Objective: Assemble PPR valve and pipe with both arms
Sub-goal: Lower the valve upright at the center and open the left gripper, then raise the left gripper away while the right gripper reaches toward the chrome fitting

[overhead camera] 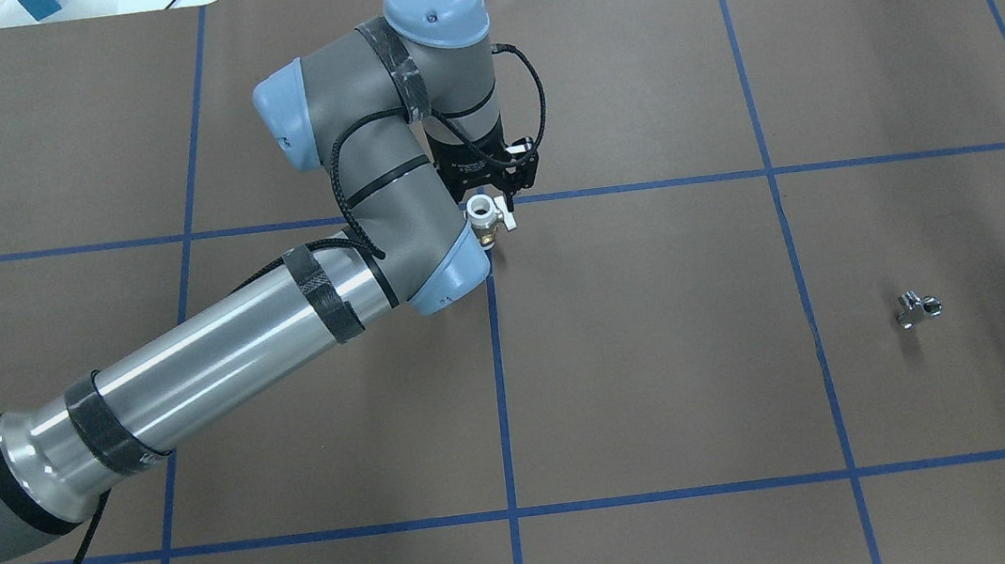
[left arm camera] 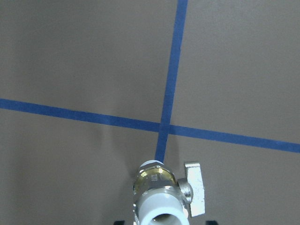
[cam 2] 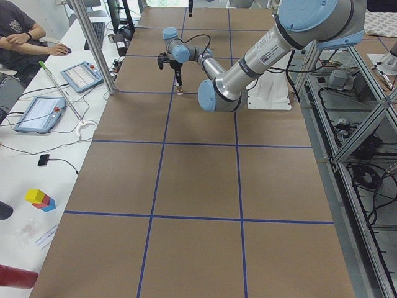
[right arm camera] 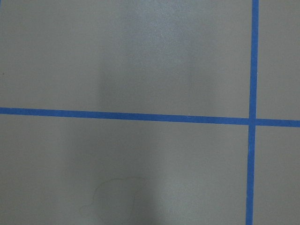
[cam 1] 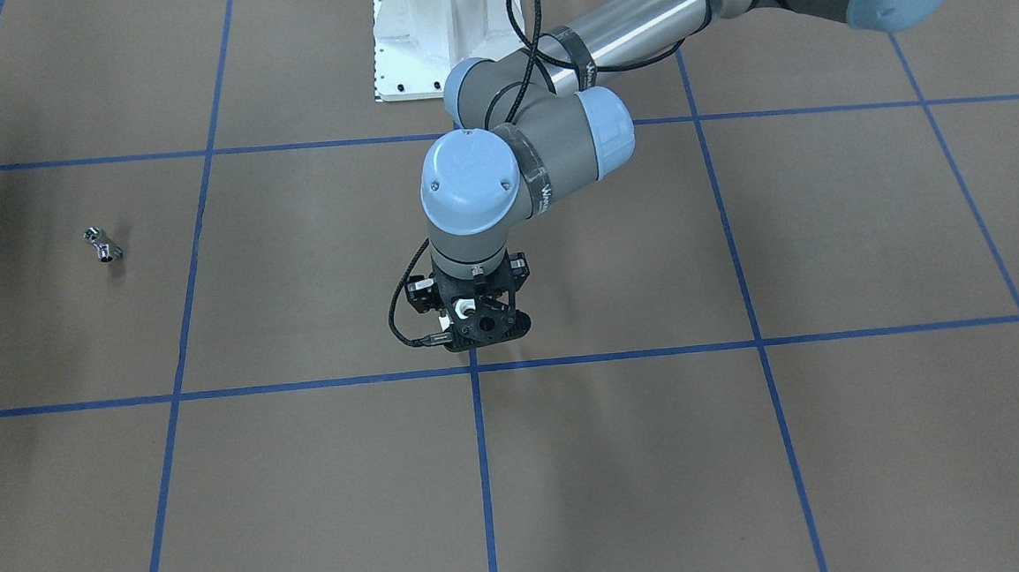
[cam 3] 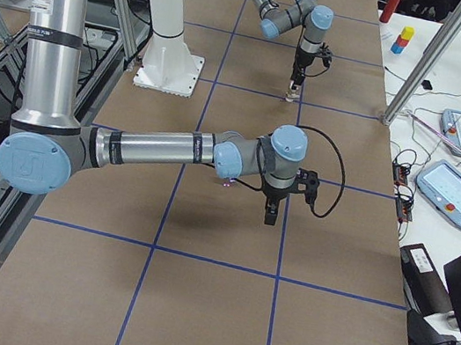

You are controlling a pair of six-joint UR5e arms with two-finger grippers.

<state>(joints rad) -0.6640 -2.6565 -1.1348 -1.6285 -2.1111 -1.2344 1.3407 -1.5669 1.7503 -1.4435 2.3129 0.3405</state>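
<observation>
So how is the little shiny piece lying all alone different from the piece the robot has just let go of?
The PPR valve stands between the left gripper's opening fingers, while the pipe lies alone on the table, far off toward the robot's right. The valve has a white collar, a brass middle and a white tab handle, but the pipe is all silvery. The valve also looks bigger than the pipe. Both are small metal fittings.

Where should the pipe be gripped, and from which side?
Across its chrome body, from straight above: the pipe lies on its side, alone on the table, leaving room for a finger on each side. The right hand probably suits, since the left hand is still at the valve.
</observation>
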